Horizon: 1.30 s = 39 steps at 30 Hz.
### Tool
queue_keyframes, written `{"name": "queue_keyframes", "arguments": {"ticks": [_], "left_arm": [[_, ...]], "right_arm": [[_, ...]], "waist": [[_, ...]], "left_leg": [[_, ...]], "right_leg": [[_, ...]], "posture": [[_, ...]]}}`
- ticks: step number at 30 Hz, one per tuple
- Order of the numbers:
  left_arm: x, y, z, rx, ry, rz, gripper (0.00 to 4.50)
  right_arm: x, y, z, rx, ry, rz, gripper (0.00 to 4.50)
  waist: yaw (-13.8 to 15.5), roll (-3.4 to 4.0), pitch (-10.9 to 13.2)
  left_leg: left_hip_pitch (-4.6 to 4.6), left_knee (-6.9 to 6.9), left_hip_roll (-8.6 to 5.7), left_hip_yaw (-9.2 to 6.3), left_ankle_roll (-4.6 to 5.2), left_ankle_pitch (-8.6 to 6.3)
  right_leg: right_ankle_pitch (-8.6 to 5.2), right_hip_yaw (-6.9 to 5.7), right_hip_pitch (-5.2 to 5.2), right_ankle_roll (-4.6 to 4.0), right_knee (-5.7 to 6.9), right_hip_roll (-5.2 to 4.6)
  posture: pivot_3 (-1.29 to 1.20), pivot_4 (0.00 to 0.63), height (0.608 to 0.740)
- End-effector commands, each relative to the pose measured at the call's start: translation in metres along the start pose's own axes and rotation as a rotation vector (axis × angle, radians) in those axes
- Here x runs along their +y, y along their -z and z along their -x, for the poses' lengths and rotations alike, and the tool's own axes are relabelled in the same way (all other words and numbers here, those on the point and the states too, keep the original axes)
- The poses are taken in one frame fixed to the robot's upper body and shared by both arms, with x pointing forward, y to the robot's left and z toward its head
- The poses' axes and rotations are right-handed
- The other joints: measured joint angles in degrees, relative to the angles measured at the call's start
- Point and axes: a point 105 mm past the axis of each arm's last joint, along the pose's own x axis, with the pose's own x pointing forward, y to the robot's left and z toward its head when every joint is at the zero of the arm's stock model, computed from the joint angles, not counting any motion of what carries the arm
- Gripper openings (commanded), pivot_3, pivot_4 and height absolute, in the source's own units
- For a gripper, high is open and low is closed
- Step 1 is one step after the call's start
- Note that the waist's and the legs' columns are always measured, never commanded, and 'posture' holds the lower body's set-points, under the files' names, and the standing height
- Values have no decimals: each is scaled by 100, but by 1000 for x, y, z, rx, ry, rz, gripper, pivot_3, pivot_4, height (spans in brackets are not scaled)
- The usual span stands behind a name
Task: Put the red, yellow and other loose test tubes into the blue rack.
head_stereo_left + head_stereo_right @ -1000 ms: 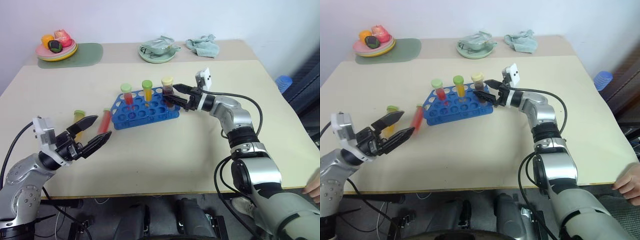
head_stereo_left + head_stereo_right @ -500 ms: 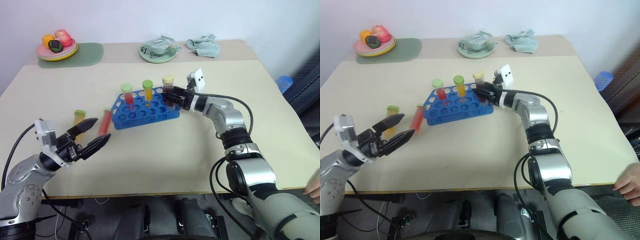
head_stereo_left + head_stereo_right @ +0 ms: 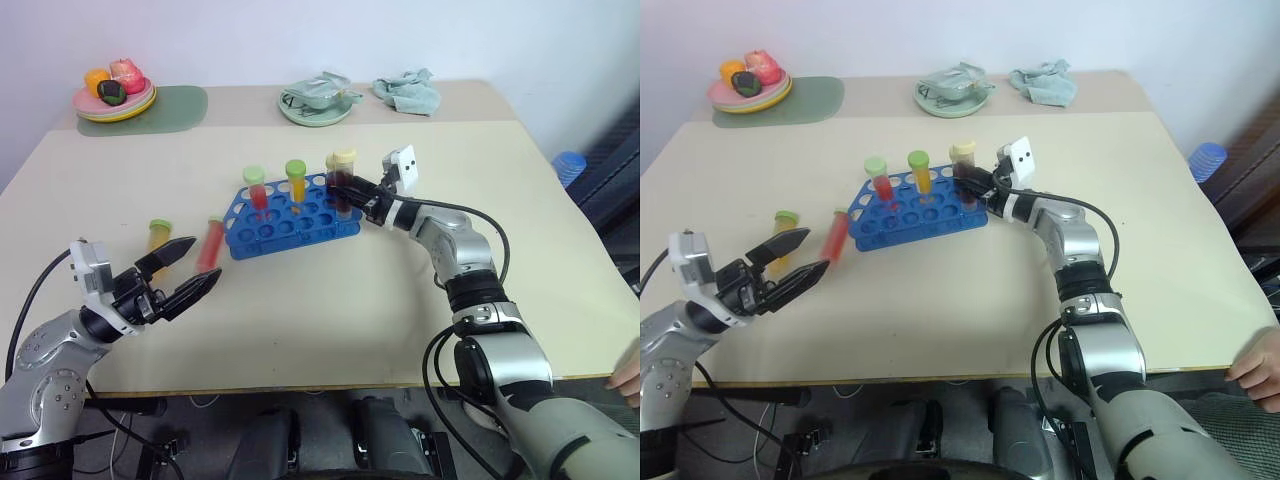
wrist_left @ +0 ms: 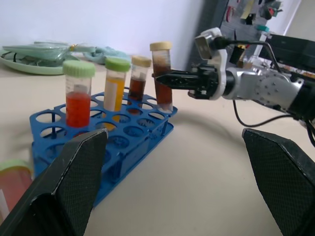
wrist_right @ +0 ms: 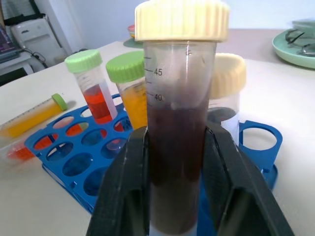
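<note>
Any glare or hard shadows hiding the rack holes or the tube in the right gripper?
Left eye view: even light, no glare on the blue rack, just a faint shadow on the table at its near edge. Left wrist view: a soft shadow under the right gripper, holes readable. Right wrist view: the maroon tube in its grip hides holes behind it; no glare.

Silver-grey jointed arms, rounded shells, black cables looped at elbows; left claw (image 3: pixel 185 269) and right claw (image 3: pixel 352 187) both black, textured fingers (image 4: pixel 74 172); white camera block on each wrist
</note>
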Motion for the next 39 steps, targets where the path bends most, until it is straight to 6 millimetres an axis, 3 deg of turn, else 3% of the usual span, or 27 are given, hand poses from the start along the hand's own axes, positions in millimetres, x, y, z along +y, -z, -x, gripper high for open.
{"name": "queue_keyframes", "arguments": {"ticks": [1, 13, 23, 34, 39], "left_arm": [[0, -6, -3, -16, 16, -31, 4500], [-1, -7, -6, -20, 23, -30, 4500], [0, -10, -6, -21, 20, -34, 4500], [2, -14, -5, -12, 13, -36, 4500], [2, -16, -5, -8, 9, -41, 4500]], "right_arm": [[1, -16, 2, -52, 8, 42, 963], [1, -21, 8, -152, 66, 16, 963], [3, 4, 11, -237, 173, 33, 963], [22, 27, -6, -248, 165, 33, 963], [20, 39, 2, -223, 176, 45, 963]], "waist": [[0, 0, 0], [-1, 0, 1], [-13, 0, 0], [-17, 0, 0], [-12, -2, -1]], "left_leg": [[0, 0, 0, 0, 0, 0], [0, -2, 0, 0, 0, 0], [1, -2, 0, 0, 0, 0], [4, -2, 0, 0, -2, 1], [6, -2, 0, 0, -2, 2]], "right_leg": [[0, 0, 0, 0, 0, 0], [0, 0, -1, 0, -2, 0], [0, 0, -1, 0, 0, 0], [0, 0, 0, 0, 2, 1], [0, 0, 3, 0, 2, 1]], "posture": [[0, 150, 740], [0, 150, 740], [0, 150, 740], [0, 150, 740], [0, 150, 740]]}}
